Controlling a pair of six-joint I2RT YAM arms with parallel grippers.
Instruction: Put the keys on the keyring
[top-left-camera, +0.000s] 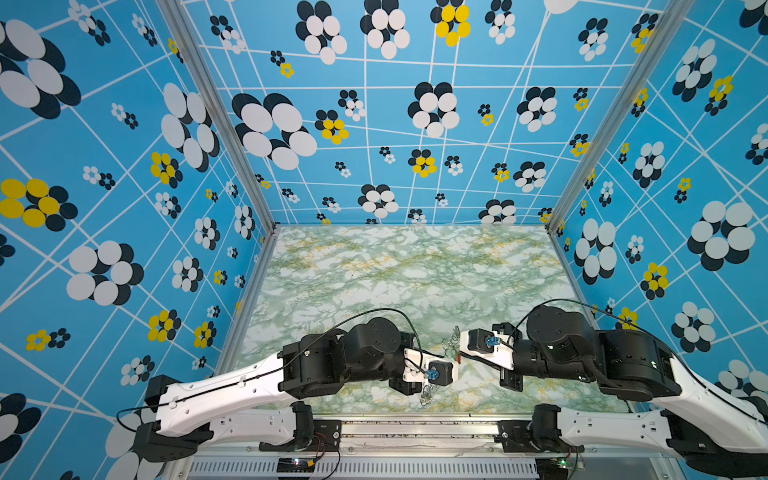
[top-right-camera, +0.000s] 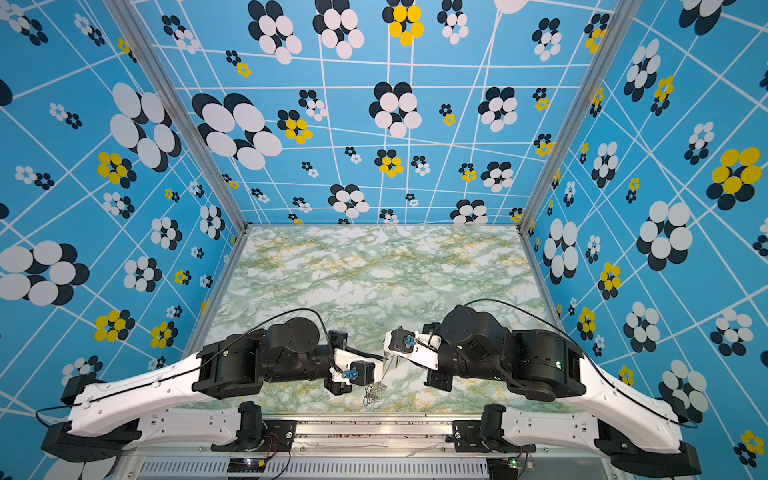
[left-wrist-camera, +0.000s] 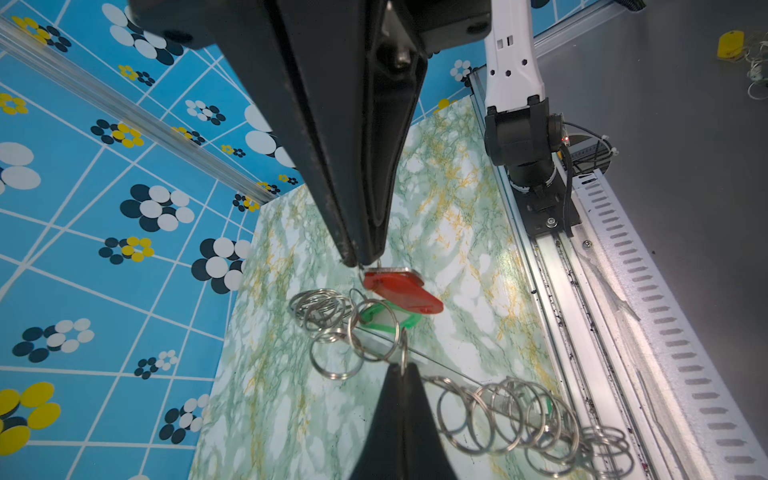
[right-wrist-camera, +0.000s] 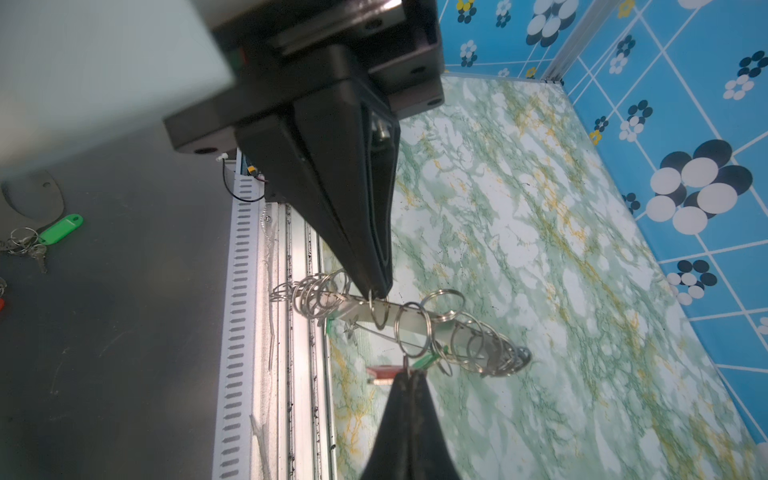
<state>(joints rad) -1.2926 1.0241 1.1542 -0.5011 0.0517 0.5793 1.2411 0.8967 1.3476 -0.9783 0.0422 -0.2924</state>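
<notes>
The keyring (left-wrist-camera: 453, 384) is a grey plate seen edge-on, held above the table, with several silver wire rings (right-wrist-camera: 411, 328) along it. My left gripper (left-wrist-camera: 403, 366) is shut on one of those rings; the right wrist view shows the same grip, the left gripper (right-wrist-camera: 376, 294) pinching a ring at the plate's edge. My right gripper (right-wrist-camera: 409, 371) is shut on the small ring of the red-tagged key (left-wrist-camera: 405, 293), right beside the keyring. A green tag (left-wrist-camera: 388, 318) hangs among the rings; I cannot tell what it is attached to. In both top views the wrists hide the fingertips.
The marbled table (top-left-camera: 415, 282) is boxed in by blue flowered walls. An aluminium rail (left-wrist-camera: 552, 286) runs along its front edge. Off the table lie a green-tagged key bunch (right-wrist-camera: 62, 228) and a yellow tag (left-wrist-camera: 730, 43). Both arms meet near the front middle.
</notes>
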